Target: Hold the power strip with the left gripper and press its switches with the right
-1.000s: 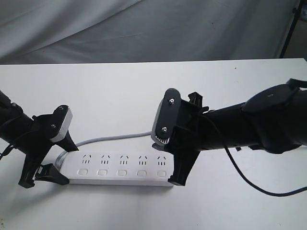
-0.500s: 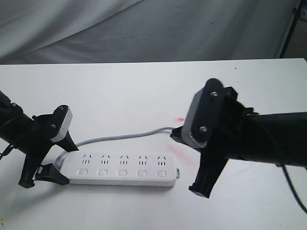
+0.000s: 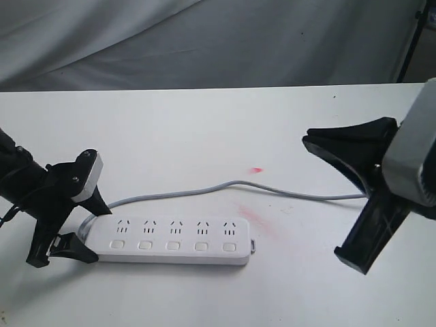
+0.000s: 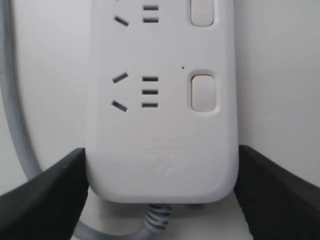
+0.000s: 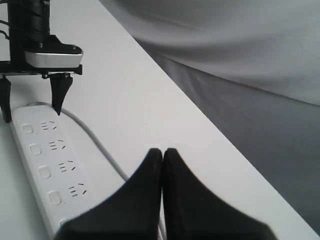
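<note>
- Closest to the front edge of the white worktop (image 3: 204, 122), at about 7 o'clock in the exterior view, the power strip (image 3: 170, 240) lies flat and face up. Its length runs from 9 o'clock to 3 o'clock.
- Its switches (image 3: 173, 245), five white buttons, sit in a row along the near long side, one below each socket set.
- The left pincer (image 3: 94, 235) straddles the strip's 9 o'clock end, where the cord comes out. The left wrist view shows a black finger (image 4: 45, 200) against each long side, so this pincer is clamped on the strip across its width.
- The thin grey cord (image 3: 204, 189) leaves that end, loops round by the left pincer's far finger and then runs along the worktop behind the strip toward 3 o'clock.
- A pink smear (image 3: 262, 223) marks the worktop between the cord and the strip's 3 o'clock end. A small red spot (image 3: 257, 169) lies just beyond the cord.
- The right pincer (image 5: 162, 160) is out at 3 o'clock, well apart from the strip. The right wrist view shows its two black fingers pressed flat together. It is well clear of the worktop.
- At 12 o'clock a grey cloth (image 3: 204, 41) hangs behind the far edge, with a black pole (image 3: 411, 41) toward 2 o'clock.
</note>
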Robot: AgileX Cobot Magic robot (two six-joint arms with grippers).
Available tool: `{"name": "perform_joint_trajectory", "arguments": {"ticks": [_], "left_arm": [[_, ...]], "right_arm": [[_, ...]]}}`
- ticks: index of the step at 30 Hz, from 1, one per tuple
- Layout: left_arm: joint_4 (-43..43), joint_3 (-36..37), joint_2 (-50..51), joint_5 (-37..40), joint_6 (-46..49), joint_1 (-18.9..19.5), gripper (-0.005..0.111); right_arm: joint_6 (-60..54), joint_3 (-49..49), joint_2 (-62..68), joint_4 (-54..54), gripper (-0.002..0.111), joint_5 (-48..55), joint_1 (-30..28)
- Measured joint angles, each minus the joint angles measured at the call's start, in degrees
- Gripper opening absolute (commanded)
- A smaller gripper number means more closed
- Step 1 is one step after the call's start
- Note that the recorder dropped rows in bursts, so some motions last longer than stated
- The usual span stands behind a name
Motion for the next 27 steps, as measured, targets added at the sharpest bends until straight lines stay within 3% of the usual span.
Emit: {"name": "perform_joint_trajectory", "arguments": {"ticks": [5, 11, 20, 27], "left_arm": [[0.0, 0.0, 0.0, 0.0, 0.0, 0.0, 0.067], [0.0, 0.0, 0.0, 0.0, 0.0, 0.0, 0.067], [0.0, 0.0, 0.0, 0.0, 0.0, 0.0, 0.067], [0.0, 0.0, 0.0, 0.0, 0.0, 0.0, 0.067]], "right_arm": [[0.0, 0.8, -3.0, 0.0, 0.000, -1.6, 0.0], [0.0, 6.0, -12.9, 2.9, 0.000, -10.7, 0.0], [0.2, 18.8, -31.6, 4.4, 0.000, -13.7, -7.6], [1.4, 21.4, -33.6, 6.1, 0.000, -13.8, -8.0]]}}
